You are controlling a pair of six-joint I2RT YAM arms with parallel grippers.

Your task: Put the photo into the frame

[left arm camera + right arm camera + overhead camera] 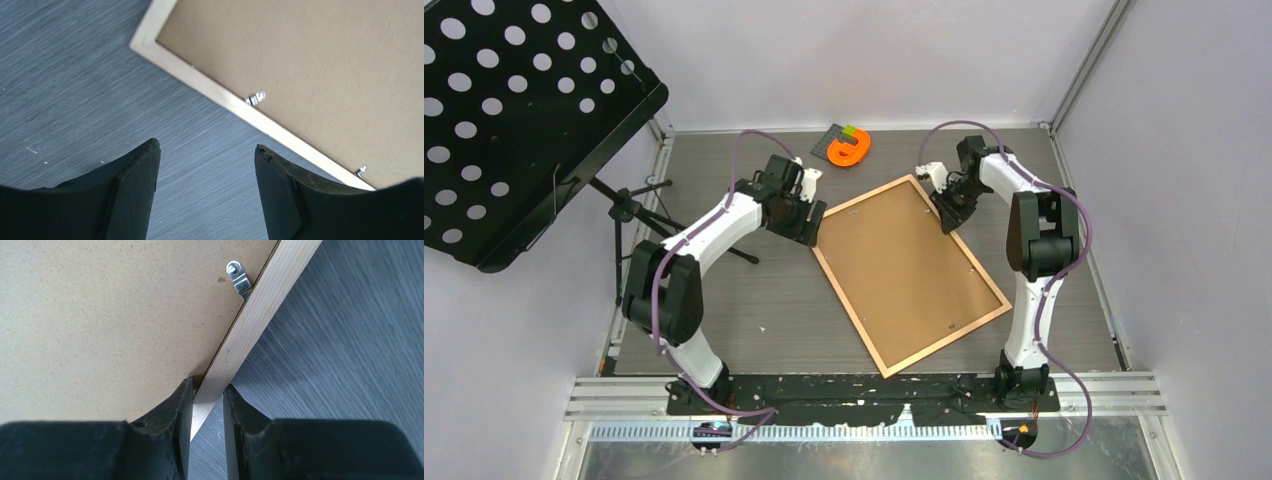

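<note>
The frame [947,343] of light wood lies face down and askew on the grey table, with a brown backing board [909,270] filling it. The photo is hidden from view. My right gripper [948,215] is at the frame's far right edge. In the right wrist view it [208,385] is shut across the wooden rail [260,310], one finger on the board side and one on the table side. My left gripper [809,228] stands open just off the frame's left corner. Only bare table shows between its fingers [206,146], with the frame's rail [220,95] beyond them.
Small metal clips [255,98] [238,279] sit along the frame's inner edge. An orange object [849,148] lies at the back of the table. A black perforated music stand [514,110] on a tripod [629,205] overhangs the left side. Walls close in the table.
</note>
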